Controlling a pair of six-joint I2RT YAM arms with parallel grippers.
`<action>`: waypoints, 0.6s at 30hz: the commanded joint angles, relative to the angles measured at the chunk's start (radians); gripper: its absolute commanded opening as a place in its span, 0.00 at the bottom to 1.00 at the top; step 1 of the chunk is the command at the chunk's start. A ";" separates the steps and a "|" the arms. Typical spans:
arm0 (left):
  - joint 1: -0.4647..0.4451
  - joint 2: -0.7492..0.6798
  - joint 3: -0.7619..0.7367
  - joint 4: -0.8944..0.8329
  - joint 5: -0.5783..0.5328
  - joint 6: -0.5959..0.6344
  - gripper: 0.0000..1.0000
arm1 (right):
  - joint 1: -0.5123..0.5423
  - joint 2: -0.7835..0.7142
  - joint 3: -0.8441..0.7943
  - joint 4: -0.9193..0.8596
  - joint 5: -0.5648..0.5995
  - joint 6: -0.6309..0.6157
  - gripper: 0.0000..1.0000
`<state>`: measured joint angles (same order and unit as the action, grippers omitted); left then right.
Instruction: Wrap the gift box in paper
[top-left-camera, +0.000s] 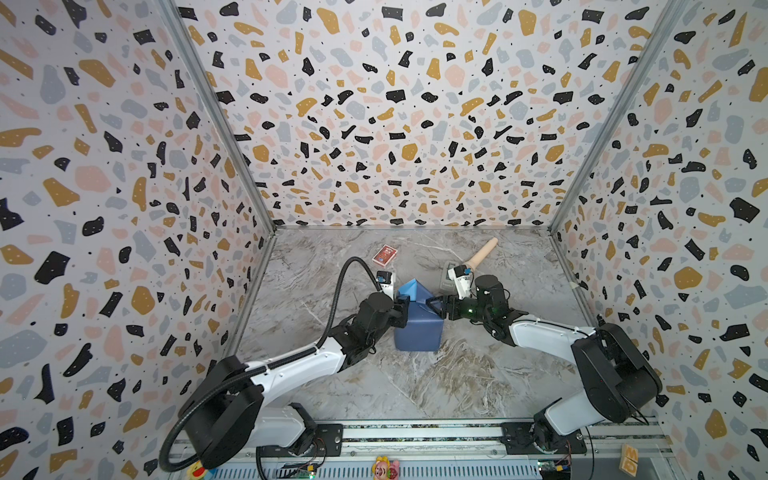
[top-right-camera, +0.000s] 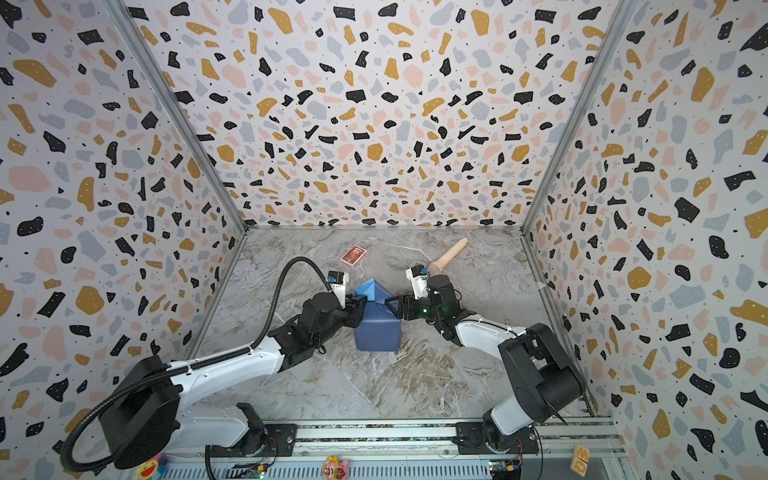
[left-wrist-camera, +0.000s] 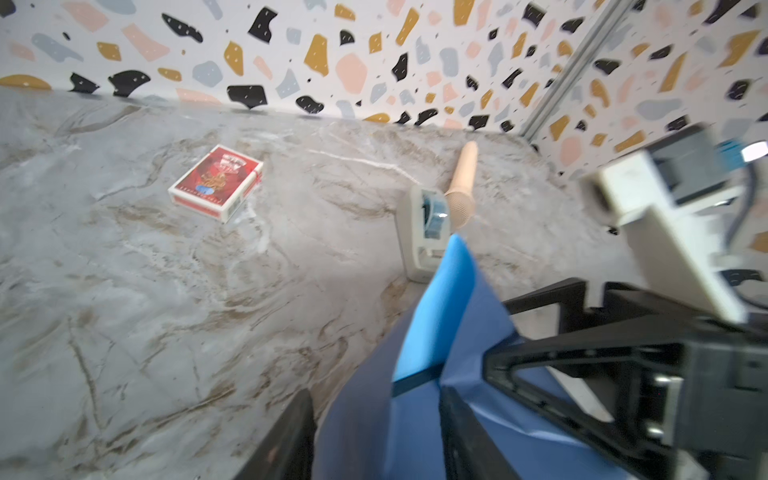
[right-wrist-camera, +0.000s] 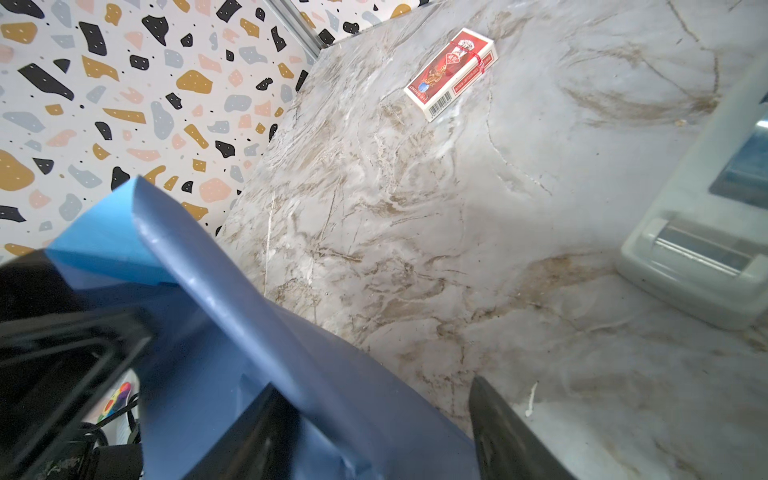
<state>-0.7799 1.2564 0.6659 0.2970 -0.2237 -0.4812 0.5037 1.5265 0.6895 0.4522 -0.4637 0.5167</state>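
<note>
The paper (top-left-camera: 417, 332) (top-right-camera: 378, 336) is folded into a blue block at the table's middle, and a lighter blue flap (top-left-camera: 409, 287) stands up at its far end. The gift box is hidden under it. My left gripper (top-left-camera: 405, 301) (top-right-camera: 360, 302) sits at the block's top left edge. In the left wrist view my left gripper (left-wrist-camera: 374, 436) is open, with a paper fold (left-wrist-camera: 453, 299) rising between the spread fingers. My right gripper (top-left-camera: 432, 305) (top-right-camera: 390, 305) is at the top right edge. In the right wrist view my right gripper (right-wrist-camera: 374, 432) is open astride a paper ridge (right-wrist-camera: 232, 282).
A red card pack (top-left-camera: 384, 254) (left-wrist-camera: 216, 183) (right-wrist-camera: 451, 72) lies at the back. A grey tape dispenser (top-left-camera: 449, 278) (left-wrist-camera: 424, 232) (right-wrist-camera: 698, 249) and a beige wooden handle (top-left-camera: 482, 253) (left-wrist-camera: 461, 187) lie behind my right gripper. Patterned walls close in three sides.
</note>
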 joint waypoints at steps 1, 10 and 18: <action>0.011 -0.140 -0.053 -0.005 0.057 0.011 0.57 | 0.001 0.019 -0.040 -0.106 0.046 -0.013 0.69; 0.238 -0.270 -0.177 -0.121 0.171 -0.099 0.63 | 0.002 0.007 -0.025 -0.114 0.048 -0.029 0.68; 0.178 -0.073 -0.077 -0.053 0.284 -0.056 0.62 | 0.002 0.007 -0.027 -0.113 0.046 -0.029 0.67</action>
<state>-0.5800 1.1690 0.5430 0.1875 0.0025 -0.5587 0.5053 1.5265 0.6872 0.4618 -0.4614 0.5156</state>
